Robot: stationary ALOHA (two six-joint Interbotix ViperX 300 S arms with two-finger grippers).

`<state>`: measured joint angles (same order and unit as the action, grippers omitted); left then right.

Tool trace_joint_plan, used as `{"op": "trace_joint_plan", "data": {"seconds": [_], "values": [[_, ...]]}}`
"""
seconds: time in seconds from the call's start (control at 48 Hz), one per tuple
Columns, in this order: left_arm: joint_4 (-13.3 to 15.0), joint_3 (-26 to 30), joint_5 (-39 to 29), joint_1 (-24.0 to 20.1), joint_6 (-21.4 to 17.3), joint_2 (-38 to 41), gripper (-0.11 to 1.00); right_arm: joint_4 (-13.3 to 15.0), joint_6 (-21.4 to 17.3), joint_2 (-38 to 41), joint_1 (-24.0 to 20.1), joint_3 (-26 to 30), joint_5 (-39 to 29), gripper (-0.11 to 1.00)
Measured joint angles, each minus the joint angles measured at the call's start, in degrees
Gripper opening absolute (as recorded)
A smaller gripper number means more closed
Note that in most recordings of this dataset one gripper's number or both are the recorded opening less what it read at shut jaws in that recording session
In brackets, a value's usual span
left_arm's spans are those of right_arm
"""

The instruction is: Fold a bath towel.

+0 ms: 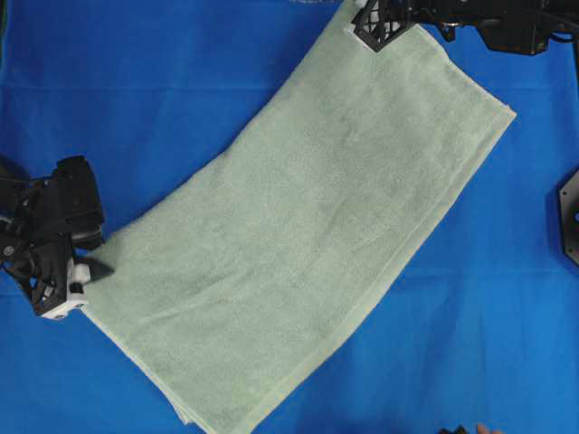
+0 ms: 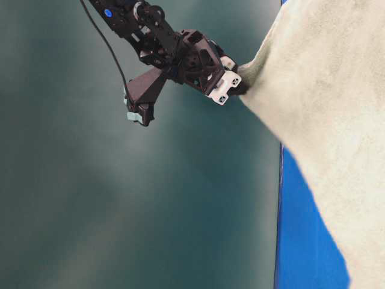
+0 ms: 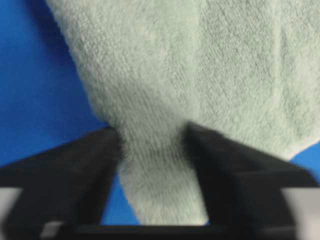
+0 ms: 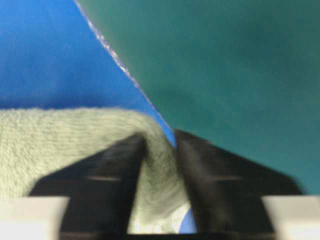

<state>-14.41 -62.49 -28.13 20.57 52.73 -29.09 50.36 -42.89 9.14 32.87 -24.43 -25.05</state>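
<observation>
The pale green bath towel [image 1: 308,235] lies spread flat and slanted across the blue table cover, from lower left to upper right. My left gripper [image 1: 89,282] is at the towel's left corner. In the left wrist view the bunched corner [image 3: 155,190] fills the gap of the left gripper [image 3: 154,137] and touches both fingers. My right gripper [image 1: 366,25] holds the far corner at the table's back edge. The right wrist view shows a towel fold [image 4: 60,145] squeezed in the right gripper [image 4: 160,142]. From table level that right gripper [image 2: 237,84] pinches the towel [image 2: 325,120] just past the edge.
The blue cloth cover [image 1: 90,90] spans the whole table. Its edge [image 2: 280,211] drops off to a teal backdrop right beside the right gripper. A black fixture [image 1: 570,217] stands at the right border of the overhead view.
</observation>
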Motion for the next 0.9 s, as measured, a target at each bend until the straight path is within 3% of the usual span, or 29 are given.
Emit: {"op": "trace_joint_plan", "data": {"seconds": [0.083, 0.146, 0.208, 0.313, 0.5, 0.584, 0.896], "values": [[0.0, 0.0, -1.9, 0.0, -0.6, -1.1, 0.81, -0.4, 0.1, -1.1, -0.7, -0.7, -1.4, 0.69], [0.0, 0.0, -4.0, 0.0, -0.8, -2.3, 0.88, -1.5, 0.2, -2.9, -1.4, -2.0, -3.1, 0.66], [0.0, 0.0, -6.5, 0.0, -1.0, -4.0, 0.88, -4.0, 0.7, -6.4, -2.1, -4.2, -5.9, 0.61], [0.0, 0.0, -10.4, 0.0, -1.1, -7.6, 0.87, -8.4, 2.5, -12.5, -2.2, -8.2, -9.9, 0.64], [-0.1, -0.3, -12.4, -0.5, -1.2, -14.3, 0.87, -19.4, 11.5, -21.5, -2.1, -15.7, -15.2, 0.64], [0.0, -0.4, -12.6, -1.1, -1.4, -15.7, 0.87, -22.9, 14.8, -23.5, -2.1, -17.8, -15.9, 0.64], [-0.1, -0.5, -12.6, -1.6, -1.4, -15.2, 0.87, -24.4, 16.4, -20.6, 1.7, -20.2, -10.8, 0.64]]}}
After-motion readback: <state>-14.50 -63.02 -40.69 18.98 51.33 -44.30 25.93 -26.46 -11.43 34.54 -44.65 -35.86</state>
